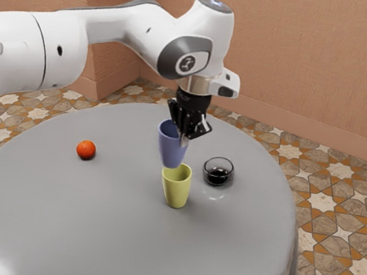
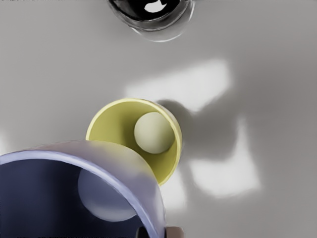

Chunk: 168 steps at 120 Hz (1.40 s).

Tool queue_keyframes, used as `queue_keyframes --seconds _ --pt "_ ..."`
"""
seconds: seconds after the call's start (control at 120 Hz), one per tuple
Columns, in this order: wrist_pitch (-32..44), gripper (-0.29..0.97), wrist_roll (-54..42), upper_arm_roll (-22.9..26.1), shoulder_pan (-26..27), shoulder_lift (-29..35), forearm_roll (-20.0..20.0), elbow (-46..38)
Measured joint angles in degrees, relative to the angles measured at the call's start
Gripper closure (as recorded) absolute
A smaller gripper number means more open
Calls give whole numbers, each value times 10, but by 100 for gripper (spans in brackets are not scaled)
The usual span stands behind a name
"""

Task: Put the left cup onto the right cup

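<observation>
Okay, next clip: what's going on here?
The white robot arm's black claw is shut on the rim of a blue-purple plastic cup, holding it just above an upright yellow-green cup on the round grey table. The held cup's base is at the lower cup's rim, not seated. A small orange ball and a dark glass bowl stand apart.

Worktop (image 1: 86, 220): round, grey, with a smooth, slightly glossy surface. In the wrist view it carries pale patches of reflected light.

Small orange ball (image 1: 86, 150): rests on the worktop toward the exterior view's left.

Dark glass bowl (image 1: 218, 172) (image 2: 151, 15): stands upright on the worktop, right of centre in the exterior view and well apart from the ball. Its contents look black.

Floor (image 1: 344, 226): patterned star tiles in brown and cream.

Walls (image 1: 322, 55): plain terracotta, meeting at a corner behind the worktop.
</observation>
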State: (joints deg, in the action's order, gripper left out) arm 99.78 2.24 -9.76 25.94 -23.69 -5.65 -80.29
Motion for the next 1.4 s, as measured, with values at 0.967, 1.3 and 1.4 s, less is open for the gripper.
queue_keyframes --seconds 0.967,1.3,1.4 --pt "19 65 25 7 -17 -50 30 22" --pt "17 14 25 10 -19 -41 37 22" --pt "14 9 25 9 -22 -22 38 17"
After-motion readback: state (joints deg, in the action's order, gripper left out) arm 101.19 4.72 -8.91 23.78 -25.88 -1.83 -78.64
